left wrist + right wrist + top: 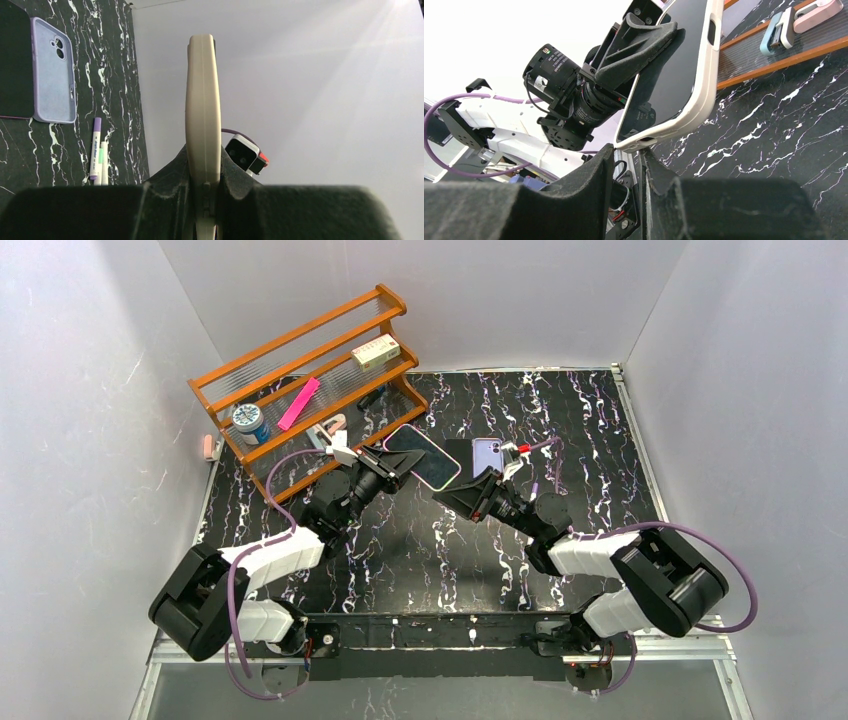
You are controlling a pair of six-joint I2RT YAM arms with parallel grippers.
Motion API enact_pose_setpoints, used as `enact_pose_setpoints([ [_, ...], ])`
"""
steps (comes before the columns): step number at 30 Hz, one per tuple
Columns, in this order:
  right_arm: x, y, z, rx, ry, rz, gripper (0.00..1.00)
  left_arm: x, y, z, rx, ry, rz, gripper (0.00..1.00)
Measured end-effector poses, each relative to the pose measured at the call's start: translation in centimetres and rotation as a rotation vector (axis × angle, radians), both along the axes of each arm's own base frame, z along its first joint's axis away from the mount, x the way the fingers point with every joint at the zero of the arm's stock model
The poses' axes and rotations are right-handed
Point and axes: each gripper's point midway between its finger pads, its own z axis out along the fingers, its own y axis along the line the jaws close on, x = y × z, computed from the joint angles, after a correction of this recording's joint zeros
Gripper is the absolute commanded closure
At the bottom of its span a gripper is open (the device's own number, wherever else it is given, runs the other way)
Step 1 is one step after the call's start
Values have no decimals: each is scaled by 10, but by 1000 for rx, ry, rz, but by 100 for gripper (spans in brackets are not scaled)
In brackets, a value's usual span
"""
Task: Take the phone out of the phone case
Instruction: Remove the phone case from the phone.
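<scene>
The left fingers [639,45] pinch the cased phone [669,65], long axis pointing at the right fingers [594,170], which straddle the phone case's [708,70] near corner (apparently narrowing; actual grip cannot be told).

back-left: wooden rack [320,375] blocking | mid-back: lilac case [487,455], markers [96,147] lying | centre: cased phone [420,455] hanging raised | near tabletop [420,550] offering passage

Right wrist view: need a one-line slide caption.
Left gripper holds the cased phone above the table; the right gripper brackets a corner of the phone case.
</scene>
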Motion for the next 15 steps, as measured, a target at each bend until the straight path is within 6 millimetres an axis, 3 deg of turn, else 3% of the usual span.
enact_pose_setpoints([
  [9,3,0,-1,-28,-87,-31,91,-1,0,3,-39,28,-5,100],
  [11,3,0,-2,-35,-108,-35,88,-1,0,3,-41,29,-5,100],
  [15,3,0,-1,-45,-145,-36,72,-4,1,5,-45,25,-6,100],
])
